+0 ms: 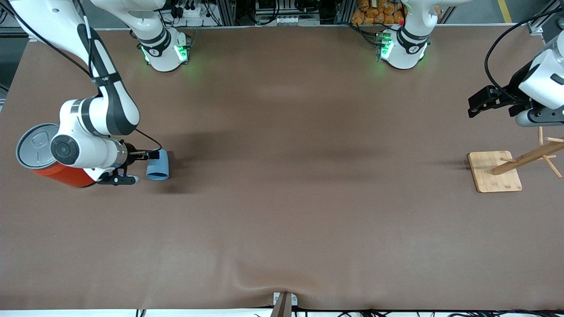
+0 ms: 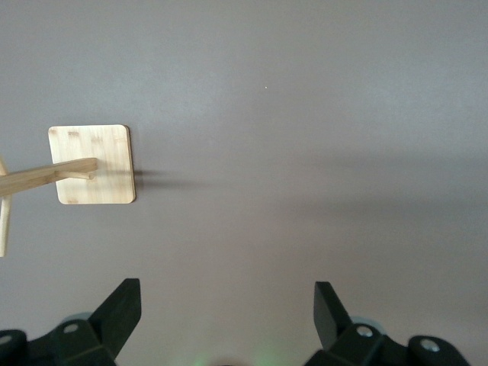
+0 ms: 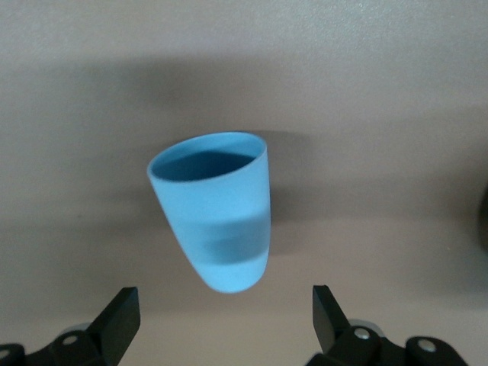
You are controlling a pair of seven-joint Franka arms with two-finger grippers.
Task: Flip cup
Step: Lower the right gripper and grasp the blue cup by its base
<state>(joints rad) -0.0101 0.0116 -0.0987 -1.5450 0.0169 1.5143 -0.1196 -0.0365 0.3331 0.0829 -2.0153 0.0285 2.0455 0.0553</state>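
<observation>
The light-blue cup (image 1: 157,167) is on the table toward the right arm's end, just past the tips of my right gripper (image 1: 143,167). In the right wrist view the cup (image 3: 217,221) leans, with its rounded base toward the gripper (image 3: 225,305) and its dark-blue rim away from it. The fingers are open and clear of the cup on both sides. I cannot tell whether the cup rests steadily on the table. My left gripper (image 1: 476,103) waits open and empty in the air near the left arm's end; it also shows in the left wrist view (image 2: 227,297).
A large orange can (image 1: 66,174) with a grey lid (image 1: 35,145) stands close beside the right arm's wrist, at the table's edge. A wooden peg rack on a square base (image 1: 493,176) stands under the left gripper; it also shows in the left wrist view (image 2: 91,164).
</observation>
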